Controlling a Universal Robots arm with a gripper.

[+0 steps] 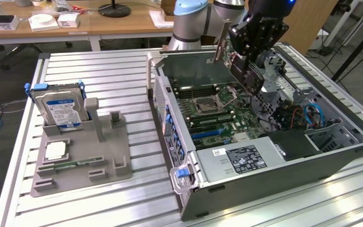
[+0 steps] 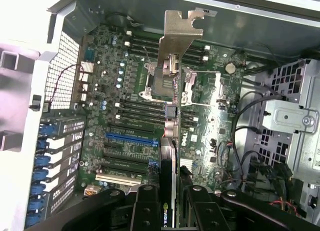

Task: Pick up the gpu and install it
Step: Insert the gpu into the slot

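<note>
Upper right of the exterior view, the gripper (image 1: 247, 54) is clenched on the gpu (image 1: 254, 80), holding it edge-down over the motherboard (image 1: 210, 111) inside the open case (image 1: 332, 156). Doing this well probably needs the gpu square to the motherboard and lowered straight.

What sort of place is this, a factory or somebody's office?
Most likely a robotics lab or workshop: a robot arm holds a graphics card over an open computer case on a slatted metal table, with office desks behind.
</note>
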